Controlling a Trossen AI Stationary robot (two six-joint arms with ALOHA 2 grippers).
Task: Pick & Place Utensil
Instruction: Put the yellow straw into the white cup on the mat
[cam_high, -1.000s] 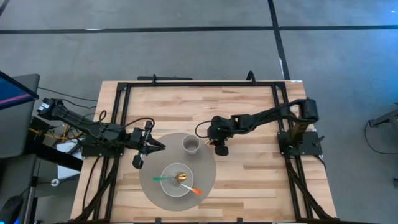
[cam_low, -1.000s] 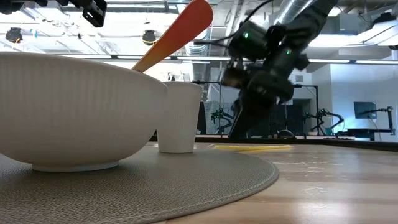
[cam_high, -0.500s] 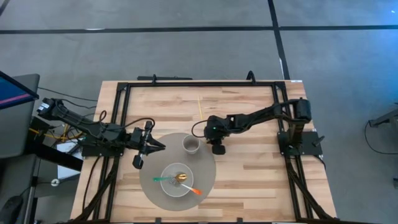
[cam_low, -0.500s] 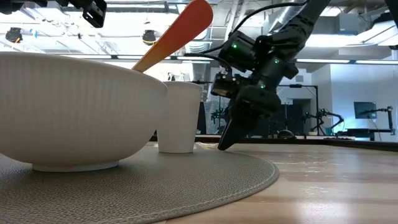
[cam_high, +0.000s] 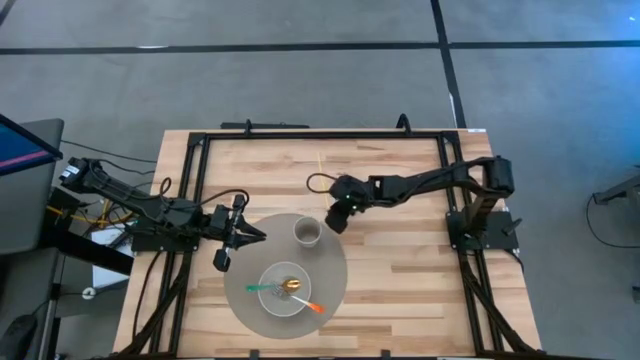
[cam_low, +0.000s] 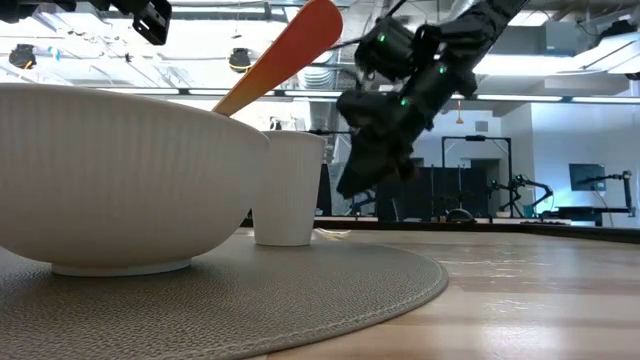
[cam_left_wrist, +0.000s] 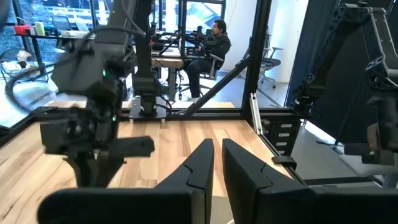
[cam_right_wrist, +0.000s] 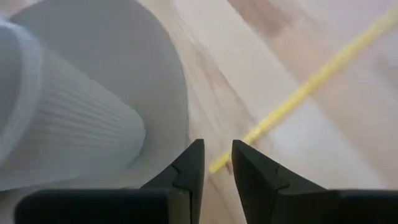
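A thin yellow stick (cam_right_wrist: 311, 81) lies flat on the wooden table, far-right of the white ribbed cup (cam_high: 307, 233); it shows faintly in the high view (cam_high: 319, 162). My right gripper (cam_high: 335, 224) hovers above the table (cam_low: 345, 188) just right of the cup, its fingers a narrow gap apart. In the right wrist view (cam_right_wrist: 217, 152) the stick's near end shows in that gap, on the table beyond. The white bowl (cam_high: 287, 290) holds a green-handled gold spoon and an orange-handled utensil. My left gripper (cam_high: 258, 236) waits shut at the mat's left edge.
The cup and bowl stand on a round grey mat (cam_high: 335, 270) near the table's near edge. A black frame (cam_high: 320, 135) borders the table. Bare wood lies right of the mat and toward the far edge. A person sits in the room beyond (cam_left_wrist: 214, 43).
My right gripper dipped until its fingertips reached the table right of the cup, then rose and moved toward the table's left and far edge, closer to the cup. The yellow stick, which lay crosswise right of the cup, now points toward the far edge.
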